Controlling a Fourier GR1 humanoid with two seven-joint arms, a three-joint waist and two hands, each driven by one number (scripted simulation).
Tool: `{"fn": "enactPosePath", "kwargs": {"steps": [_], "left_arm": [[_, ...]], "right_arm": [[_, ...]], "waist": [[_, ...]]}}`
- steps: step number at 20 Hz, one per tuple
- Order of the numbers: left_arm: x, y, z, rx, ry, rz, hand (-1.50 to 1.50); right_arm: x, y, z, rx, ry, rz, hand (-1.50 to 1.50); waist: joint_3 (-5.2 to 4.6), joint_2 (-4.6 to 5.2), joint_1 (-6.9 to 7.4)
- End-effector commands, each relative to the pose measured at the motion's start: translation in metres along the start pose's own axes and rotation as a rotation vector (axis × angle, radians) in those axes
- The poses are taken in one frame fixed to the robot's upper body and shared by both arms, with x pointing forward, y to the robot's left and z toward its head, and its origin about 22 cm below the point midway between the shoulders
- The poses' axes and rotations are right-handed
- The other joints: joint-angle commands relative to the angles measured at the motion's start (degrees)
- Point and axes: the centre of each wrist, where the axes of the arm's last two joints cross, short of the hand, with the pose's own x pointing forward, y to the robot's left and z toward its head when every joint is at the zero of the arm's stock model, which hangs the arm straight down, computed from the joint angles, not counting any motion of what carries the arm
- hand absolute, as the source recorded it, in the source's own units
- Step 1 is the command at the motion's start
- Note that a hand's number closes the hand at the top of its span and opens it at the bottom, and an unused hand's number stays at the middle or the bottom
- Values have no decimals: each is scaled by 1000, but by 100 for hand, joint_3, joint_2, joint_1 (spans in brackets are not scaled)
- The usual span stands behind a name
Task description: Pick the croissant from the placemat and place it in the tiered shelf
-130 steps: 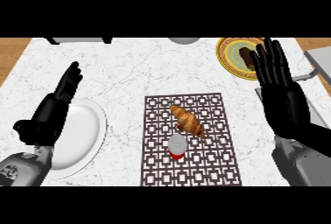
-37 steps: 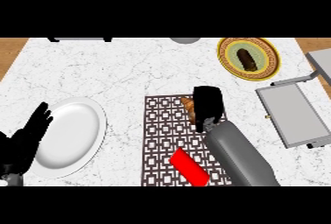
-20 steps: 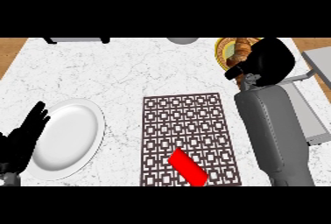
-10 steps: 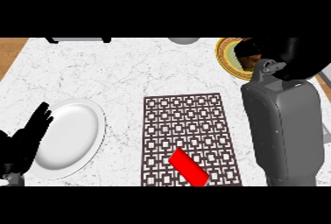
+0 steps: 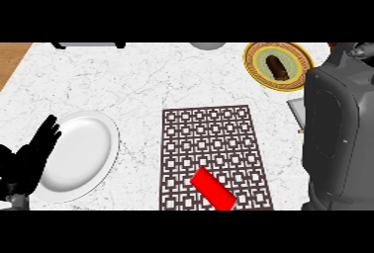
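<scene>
Resting left hand (image 5: 29, 158) spread beside bare white plate (image 5: 84, 153), gold-rimmed plate (image 5: 257, 69) holding dark pastry (image 5: 276, 66), right hand's state untellable

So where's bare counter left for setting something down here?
Open marble lies between the white oval plate and brown lattice placemat, and above both. The right is crowded: grey forearm and gold-rimmed plate.

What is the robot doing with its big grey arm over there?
The robot's right arm stretches far along the counter's right side, and its hand is out of sight past the top edge. The brown placemat holds only a red can; no croissant shows anywhere. The left hand rests open beside the white plate. A yellow plate sits at the back.
</scene>
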Motion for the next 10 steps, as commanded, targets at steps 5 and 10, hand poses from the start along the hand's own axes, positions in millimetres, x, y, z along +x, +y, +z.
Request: {"fn": "enactPosePath", "kwargs": {"steps": [5,10], "left_arm": [[-2,3,4,4,-13,12,0],[8,-2,3,-18,3,7,0]], "right_arm": [[15,-37,-39,-12,216,234,150],[4,-25,-74,-24,239,264,150]], "waist": [[2,-2,22],[10,46,93]]}}
